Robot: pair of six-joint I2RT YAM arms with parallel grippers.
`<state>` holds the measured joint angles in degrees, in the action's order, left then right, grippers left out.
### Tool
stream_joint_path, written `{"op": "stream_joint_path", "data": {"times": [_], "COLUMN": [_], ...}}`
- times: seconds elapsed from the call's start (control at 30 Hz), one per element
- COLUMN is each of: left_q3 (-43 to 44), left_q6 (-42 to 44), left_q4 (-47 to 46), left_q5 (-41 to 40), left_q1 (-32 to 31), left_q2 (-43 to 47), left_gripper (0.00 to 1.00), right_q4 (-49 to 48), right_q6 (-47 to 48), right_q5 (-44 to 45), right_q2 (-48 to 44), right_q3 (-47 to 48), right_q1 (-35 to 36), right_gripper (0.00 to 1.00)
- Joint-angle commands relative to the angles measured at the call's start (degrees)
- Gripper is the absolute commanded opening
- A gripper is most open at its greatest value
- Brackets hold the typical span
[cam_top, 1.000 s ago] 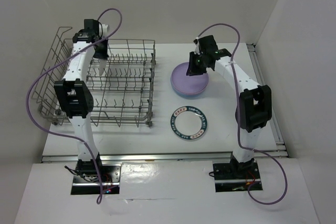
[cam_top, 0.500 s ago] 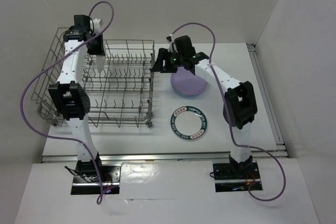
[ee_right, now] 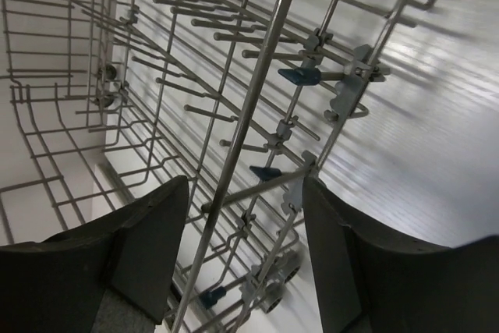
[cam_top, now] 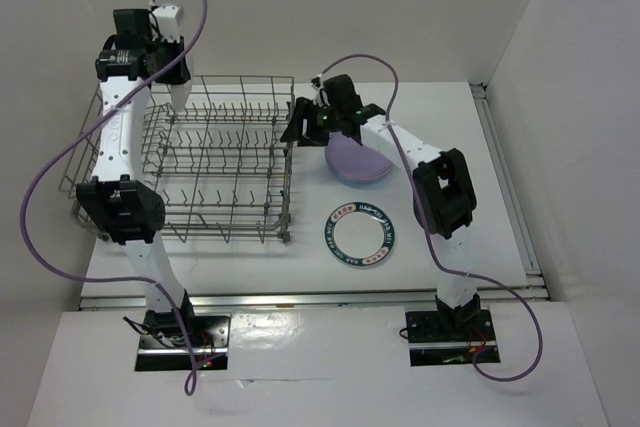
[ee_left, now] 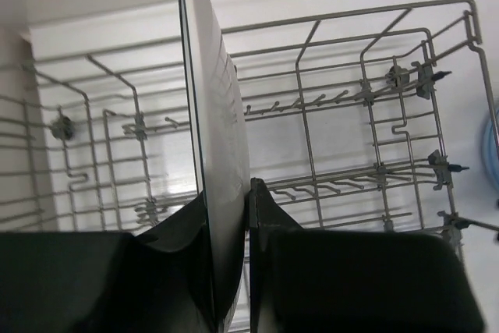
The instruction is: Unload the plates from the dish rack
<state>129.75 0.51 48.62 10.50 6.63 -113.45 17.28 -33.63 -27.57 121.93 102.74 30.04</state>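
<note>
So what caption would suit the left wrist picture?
Left gripper clamps a white round plate edge-on above the grey wire dish rack.

White table (cam_top: 500, 197) (plain walls (cam_top: 350, 7) on three sides)

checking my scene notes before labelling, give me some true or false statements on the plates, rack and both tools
1. The left tool is clamped on a white plate held edge-up. True.
2. The right tool grips the lavender plate. False: it is open at the dish rack's right side; that plate lies on the table.
3. The teal-rimmed plate stands in the rack. False: it lies flat on the table, right of the rack.
4. The lavender plate lies farther back on the table than the teal-rimmed plate. True.
</note>
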Motion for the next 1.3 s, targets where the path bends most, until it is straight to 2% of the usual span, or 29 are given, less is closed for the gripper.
{"op": "stream_joint_path", "data": {"times": [0.0, 0.07, 0.1, 0.13, 0.17, 0.2, 0.27, 0.3, 0.33, 0.47, 0.5, 0.67, 0.77, 1.0, 1.03, 1.13, 1.2, 1.27], "left_q3": [1.56, -2.98, -5.54, -8.52, -15.25, -18.80, -25.57, -31.43, -34.19, -49.39, -54.56, -62.59, -65.68, -68.32, -68.93, -68.93, -68.93, -68.32], "left_q6": [8.87, 14.05, 19.64, 22.66, 25.73, 31.60, 37.77, 43.90, 46.92, 60.81, 65.18, 72.34, 74.98, 76.65, 76.65, 75.95, 75.95, 75.43], "left_q4": [-4.50, -6.60, -10.09, -12.47, -15.19, -18.27, -27.59, -30.22, -32.86, -48.76, -55.50, -69.08, -74.53, -78.41, -77.63, -76.31, -76.31, -75.61], "left_q5": [-0.80, -5.29, -10.80, -13.55, -16.10, -18.48, -24.72, -26.74, -30.42, -35.80, -37.21, -41.86, -44.07, -46.35, -46.36, -46.36, -46.97, -47.50], "left_q1": [-5.74, -11.86, -14.17, -16.72, -19.09, -23.99, -28.93, -33.74, -36.05, -46.16, -49.66, -56.63, -59.45, -63.06, -63.67, -63.67, -63.67, -63.67], "left_q2": [6.65, 8.58, 9.81, 12.70, 14.20, 15.70, 18.34, 19.92, 20.45, 24.14, 25.37, 25.48, 24.85, 23.80, 23.80, 23.80, 23.80, 23.80], "left_gripper": [0.00, 0.00, 0.00, 0.00, 0.00, 0.00, 0.00, 0.00, 0.00, 0.00, 0.00, 0.00, 0.00, 0.00, 0.00, 0.00, 0.00, 0.00], "right_q4": [0.11, 2.74, 3.54, 4.16, 5.47, 6.36, 8.55, 10.74, 11.63, 12.87, 12.00, 11.46, 6.91, 6.98, 5.76, 1.71, 0.48, -0.05], "right_q6": [0.66, 1.45, 2.07, 2.07, 2.77, 4.08, 5.76, 7.68, 8.57, 11.30, 11.30, 10.78, 8.85, 9.46, 9.46, 6.83, 6.21, 6.21], "right_q5": [1.64, 1.64, 1.64, 0.34, -1.33, -3.26, -7.48, -8.54, -10.29, -13.98, -16.35, -20.92, -25.32, -23.57, -23.58, -24.90, -24.90, -26.65], "right_q2": [-10.03, -14.93, -16.44, -17.68, -18.65, -19.35, -19.36, -19.36, -19.36, -20.14, -20.67, -21.38, -23.84, -24.37, -24.89, -26.03, -26.65, -26.66], "right_q3": [2.03, 1.50, 0.19, -0.34, -0.35, -0.96, -0.44, 0.61, 1.14, 1.68, -0.06, -6.48, -13.14, -18.00, -18.71, -20.82, -21.43, -21.44], "right_q1": [-3.93, -7.78, -9.28, -11.04, -14.54, -16.40, -19.31, -21.49, -22.21, -23.10, -23.10, -23.10, -23.10, -21.69, -21.69, -21.69, -21.17, -21.17], "right_gripper": [0.68, 0.72, 0.79, 0.83, 0.86, 0.90, 1.00, 1.00, 1.00, 1.00, 1.00, 1.00, 1.00, 0.97, 0.94, 0.29, 0.00, 0.00]}}
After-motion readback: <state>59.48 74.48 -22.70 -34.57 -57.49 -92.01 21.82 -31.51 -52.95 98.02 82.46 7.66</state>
